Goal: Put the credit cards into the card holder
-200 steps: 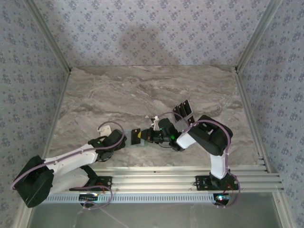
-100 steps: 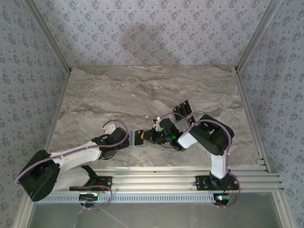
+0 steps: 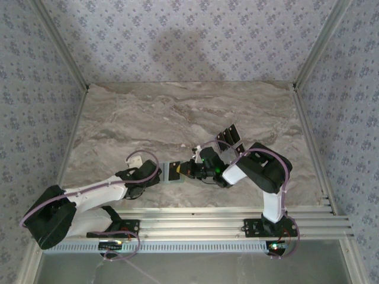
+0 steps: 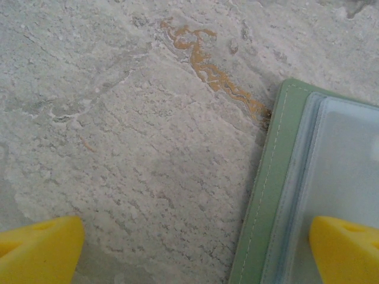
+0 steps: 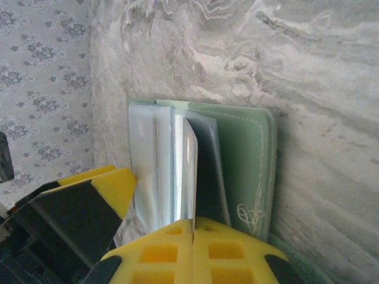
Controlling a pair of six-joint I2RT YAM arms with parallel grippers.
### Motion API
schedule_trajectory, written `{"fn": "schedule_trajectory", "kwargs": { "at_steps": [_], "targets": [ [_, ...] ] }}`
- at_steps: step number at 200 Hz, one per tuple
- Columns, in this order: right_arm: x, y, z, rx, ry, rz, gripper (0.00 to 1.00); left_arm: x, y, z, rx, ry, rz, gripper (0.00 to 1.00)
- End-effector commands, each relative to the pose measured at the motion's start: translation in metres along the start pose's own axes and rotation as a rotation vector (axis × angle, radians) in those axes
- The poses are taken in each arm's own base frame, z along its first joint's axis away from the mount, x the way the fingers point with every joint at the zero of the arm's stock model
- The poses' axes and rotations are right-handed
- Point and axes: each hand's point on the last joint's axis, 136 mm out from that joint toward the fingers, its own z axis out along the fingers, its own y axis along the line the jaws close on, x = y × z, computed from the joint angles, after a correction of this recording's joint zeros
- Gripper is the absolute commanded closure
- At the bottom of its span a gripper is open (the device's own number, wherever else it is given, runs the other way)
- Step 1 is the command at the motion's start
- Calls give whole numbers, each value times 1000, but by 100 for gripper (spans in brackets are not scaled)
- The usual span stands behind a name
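Note:
The sage-green card holder (image 5: pixel 249 160) lies open on the marble, its clear sleeves (image 5: pixel 148 165) fanned up. My right gripper (image 5: pixel 193 228) is shut on a thin credit card (image 5: pixel 190 171). The card is seen edge-on and its far end sits among the sleeves. My left gripper (image 4: pixel 192 251) is open and straddles the holder's (image 4: pixel 269 195) left edge. One yellow fingertip (image 4: pixel 346 248) rests over a clear sleeve and the other (image 4: pixel 35 251) over bare marble. In the top view both grippers meet at the holder (image 3: pixel 175 171). Loose dark credit cards (image 3: pixel 228 137) lie fanned behind the right wrist.
The marble table (image 3: pixel 177 112) stretches away behind the arms. An aluminium rail frame (image 3: pixel 237 216) runs along its near edge, and patterned walls close in the sides. An orange vein (image 4: pixel 207 65) marks the marble beside the holder.
The left arm has hardly moved, with its gripper still open. The right gripper has stayed shut on the card and hardly moved.

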Motion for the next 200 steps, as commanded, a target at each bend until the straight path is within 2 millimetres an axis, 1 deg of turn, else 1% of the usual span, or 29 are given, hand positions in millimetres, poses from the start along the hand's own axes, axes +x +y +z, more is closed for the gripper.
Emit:
{"fn": "schedule_trajectory", "kwargs": {
  "at_steps": [1,24,46,103,128,200],
  "targets": [
    [-4,9,0,-7,5,-30,100,6,15,1,-58,3,17,3],
    [-5,25,2,-38,5,-56,100,8,17,2,-58,8,16,3],
    [-7,34,4,-53,4,-68,100,9,18,2,-60,10,14,3],
    [-7,35,13,-65,13,-58,100,12,21,4,-65,12,14,3],
    [-4,35,17,-68,23,-59,100,12,21,4,-66,12,15,3],
    [5,21,19,-52,34,-37,100,11,22,3,-67,11,16,3]
  ]
}}
